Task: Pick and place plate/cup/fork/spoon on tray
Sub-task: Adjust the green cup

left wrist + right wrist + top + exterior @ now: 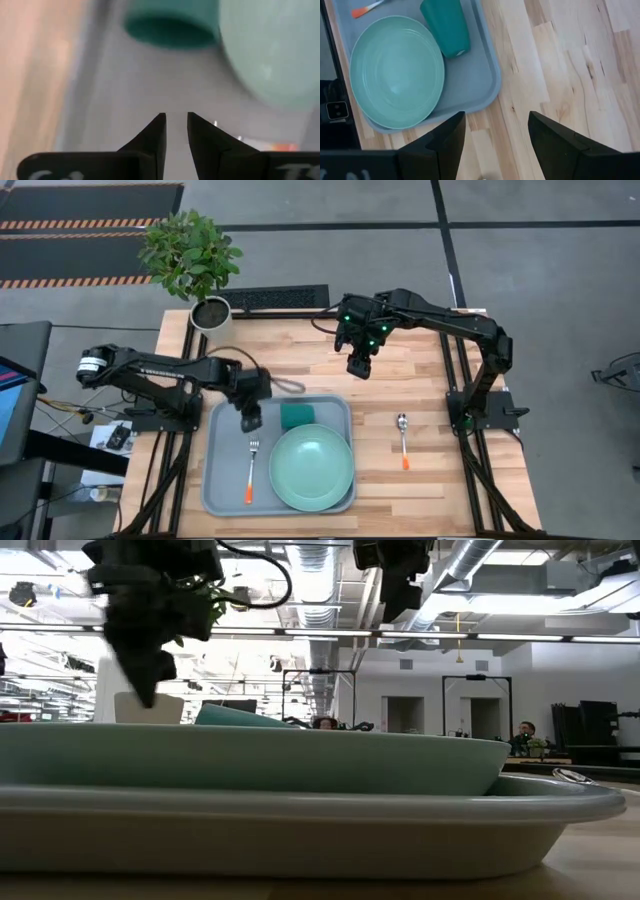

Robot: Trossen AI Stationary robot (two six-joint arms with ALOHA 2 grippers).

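Observation:
The grey-blue tray (222, 480) lies on the table's near left part. On it rest the mint-green plate (312, 467), the teal cup (297, 415) lying on its side, and the fork (251, 472). The spoon (402, 438) lies on the wood to the right of the tray. My left gripper (250, 420) hovers over the tray's far left part, beyond the fork's tines, its fingers (155, 132) a narrow gap apart and empty. My right gripper (360, 365) is open and empty over the table beyond the tray; the tray, plate and cup (446, 25) show in its wrist view.
A potted plant in a white pot (210, 312) stands at the table's far left corner. Bare wood lies around the spoon and beyond the tray. In the low view the tray's rim (300, 805) fills the foreground, and people show far back in the room.

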